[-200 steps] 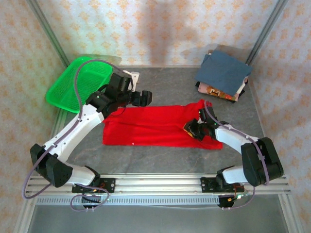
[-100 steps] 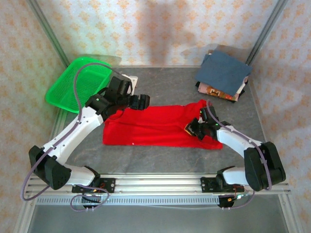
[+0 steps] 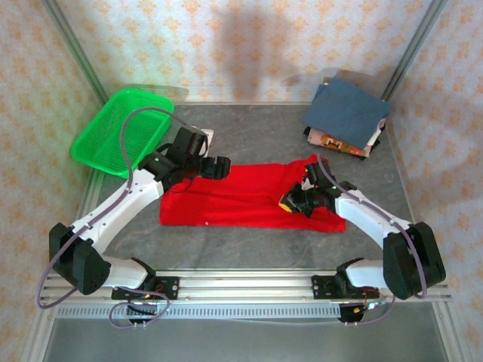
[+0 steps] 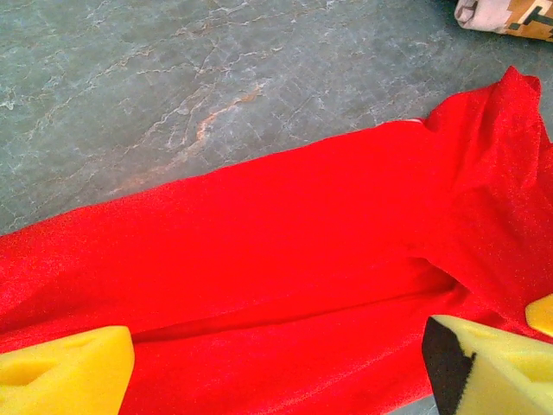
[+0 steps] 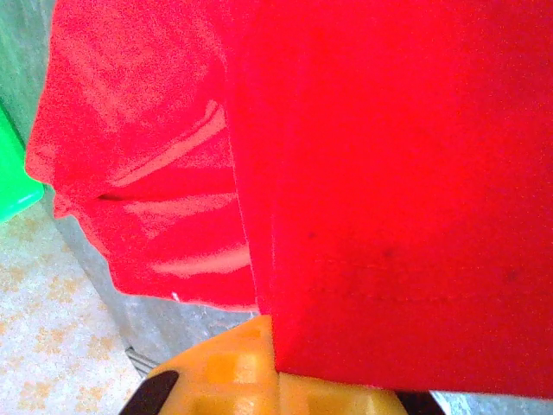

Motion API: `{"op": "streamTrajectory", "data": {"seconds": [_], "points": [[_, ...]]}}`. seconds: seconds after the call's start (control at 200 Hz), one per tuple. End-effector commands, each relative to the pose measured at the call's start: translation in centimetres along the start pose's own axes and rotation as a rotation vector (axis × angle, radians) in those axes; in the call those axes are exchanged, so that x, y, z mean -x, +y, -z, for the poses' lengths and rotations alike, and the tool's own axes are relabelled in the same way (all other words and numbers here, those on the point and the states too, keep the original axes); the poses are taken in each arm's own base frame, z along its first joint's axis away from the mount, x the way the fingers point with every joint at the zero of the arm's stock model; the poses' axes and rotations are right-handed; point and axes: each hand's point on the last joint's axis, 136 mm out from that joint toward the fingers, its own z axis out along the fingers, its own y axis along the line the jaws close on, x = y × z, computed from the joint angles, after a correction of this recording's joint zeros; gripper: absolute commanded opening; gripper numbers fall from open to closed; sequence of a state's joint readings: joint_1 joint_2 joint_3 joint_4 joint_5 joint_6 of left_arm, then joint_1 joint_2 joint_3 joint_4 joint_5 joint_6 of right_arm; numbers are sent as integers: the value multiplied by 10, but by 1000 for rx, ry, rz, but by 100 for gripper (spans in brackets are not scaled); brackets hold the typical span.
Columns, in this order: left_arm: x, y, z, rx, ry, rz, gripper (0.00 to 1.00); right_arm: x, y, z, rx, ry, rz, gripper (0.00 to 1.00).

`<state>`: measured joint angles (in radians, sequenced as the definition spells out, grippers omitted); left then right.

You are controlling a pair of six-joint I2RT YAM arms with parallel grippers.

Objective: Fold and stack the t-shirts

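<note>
In the top view, the red t-shirt (image 3: 241, 197) is lying spread lengthwise across the middle of the grey surface (image 3: 264, 124). The left hand (image 3: 219, 167) is hovering over the shirt's far left edge with its fingers standing wide apart and gripping nothing. The right hand (image 3: 294, 202) is sitting on the shirt's right part, closed tight on a pinch of the red cloth. At the far right corner the slate-blue t-shirt (image 3: 347, 111) is lying folded on top of the patterned t-shirts (image 3: 336, 142), just apart from the red one, and a green basket (image 3: 121, 132) is leaning at the far left. In the left wrist view, the red t-shirt (image 4: 285, 259) is stretching across the frame with a long crease along it and a raised fold at the right; two yellow fingertips (image 4: 65, 380) are showing at the bottom corners, wide apart, with only cloth between them, and bare surface (image 4: 173, 86) is lying beyond. In the right wrist view, red cloth (image 5: 389, 173) is hanging close before the lens over an orange-yellow pad (image 5: 233, 372), with a sliver of the green basket (image 5: 13, 173) at the left edge.
</note>
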<state>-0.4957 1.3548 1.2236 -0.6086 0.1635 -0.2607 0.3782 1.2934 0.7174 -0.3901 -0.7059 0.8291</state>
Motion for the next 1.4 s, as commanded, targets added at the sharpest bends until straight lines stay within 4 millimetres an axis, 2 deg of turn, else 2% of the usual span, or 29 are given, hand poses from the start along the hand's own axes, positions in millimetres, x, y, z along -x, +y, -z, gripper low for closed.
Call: {"op": "streamTrajectory", "data": {"seconds": [0.0,0.27,0.36,0.425,0.56,0.681,0.816,0.951,1.051,1.166,1.296,1.396], "points": [[2,4,-3,23,-21,8,88,-15,-4,-4,-35,54,-82,0],[-12,3,-13,3,23,5,88,-32,-34,-18,-90,86,-192,0],[-17,4,-18,5,38,9,88,-34,-31,-20,-63,93,-194,15],[-20,5,-21,10,47,11,88,-33,-24,-17,-42,93,-176,32],[-24,6,-28,11,60,23,88,-27,-5,5,-38,49,-83,41],[-25,3,-37,0,79,38,88,-6,-9,39,-99,-33,-46,48],[-32,5,-57,23,155,60,88,31,-33,81,-219,-155,-27,50],[-42,12,-82,71,235,90,87,64,-65,100,-413,-214,20,51],[-49,22,-102,87,283,158,86,89,-73,99,-449,-261,30,52],[-55,45,-119,126,314,233,86,113,-77,91,-464,-299,43,53],[-58,69,-131,161,317,283,86,127,-89,75,-508,-287,26,53],[-68,85,-139,203,337,292,86,135,-101,63,-529,-296,-14,52]]}}
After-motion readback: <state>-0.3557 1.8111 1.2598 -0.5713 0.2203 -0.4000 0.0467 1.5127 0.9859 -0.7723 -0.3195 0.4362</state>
